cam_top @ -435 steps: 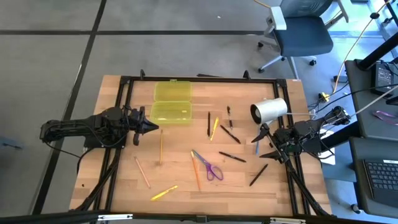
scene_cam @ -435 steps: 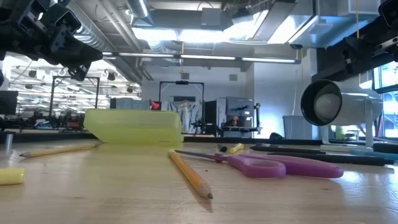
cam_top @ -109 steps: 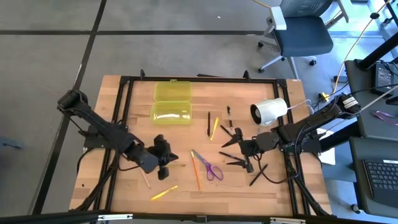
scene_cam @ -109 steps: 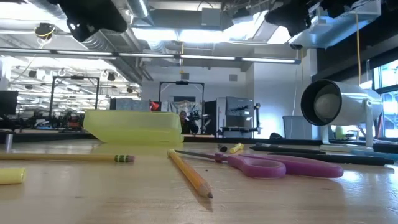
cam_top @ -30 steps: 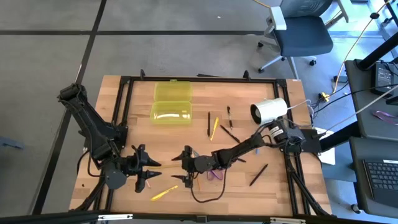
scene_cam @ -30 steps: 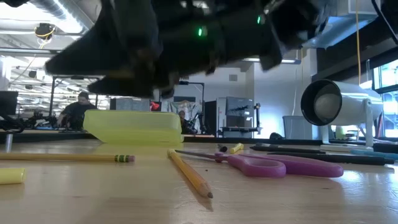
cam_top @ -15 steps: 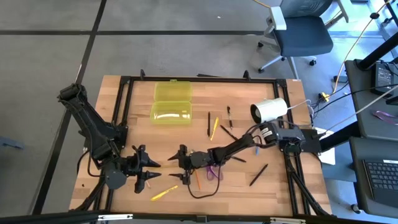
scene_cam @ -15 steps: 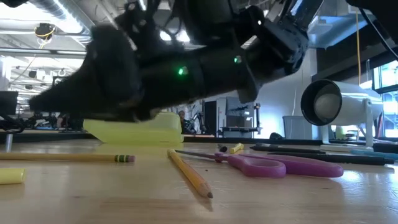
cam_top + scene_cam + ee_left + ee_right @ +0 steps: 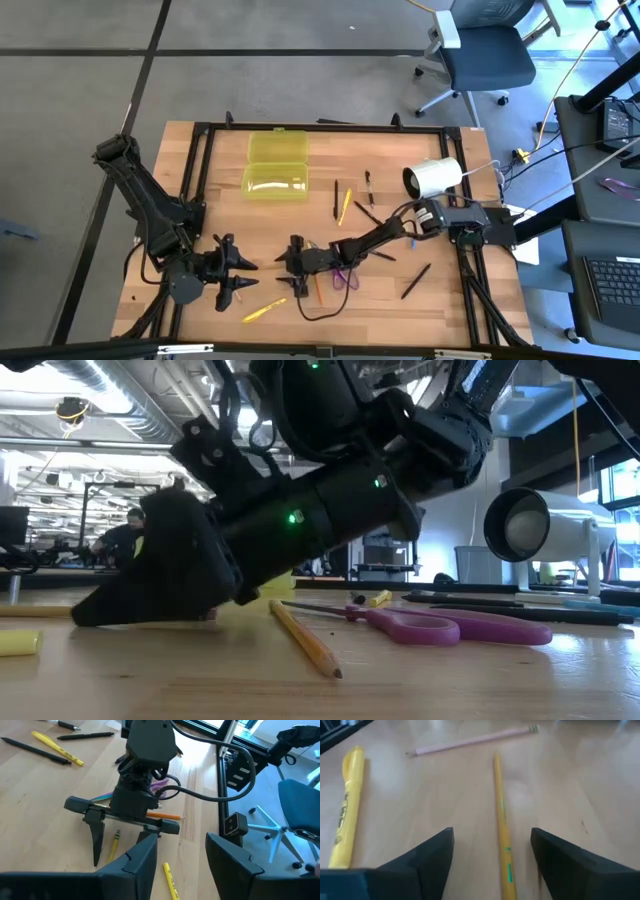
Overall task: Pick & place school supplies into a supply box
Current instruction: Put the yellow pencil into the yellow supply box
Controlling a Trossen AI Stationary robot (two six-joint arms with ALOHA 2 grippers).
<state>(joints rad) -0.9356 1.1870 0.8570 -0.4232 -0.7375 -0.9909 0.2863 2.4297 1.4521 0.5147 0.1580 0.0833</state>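
My right gripper (image 9: 290,266) reaches across to the table's near left and stands open. Its tips are down by the tabletop, one on each side of a yellow pencil (image 9: 501,815) that lies flat on the wood, and neither touches it. The left wrist view shows this straddle from the front, with the pencil (image 9: 114,845) between the two fingers. My left gripper (image 9: 240,276) hovers open just left of it, holding nothing. The yellow-green supply box (image 9: 276,166) lies open at the far side. Purple-handled scissors (image 9: 450,626) and an orange pencil (image 9: 305,640) lie flat nearby.
A yellow highlighter (image 9: 345,810) and a tan pencil (image 9: 475,740) lie beside the straddled pencil. Black pens and a yellow one (image 9: 345,205) are scattered mid-table. A white cylinder (image 9: 432,178) stands at the far right. The black frame rails (image 9: 195,180) run along the table's sides.
My right gripper has come down toward the tabletop and far across toward the table's left edge, tipping its fingers lower until they stand on either side of the yellow pencil. The pencil has moved and turned from where it lay.
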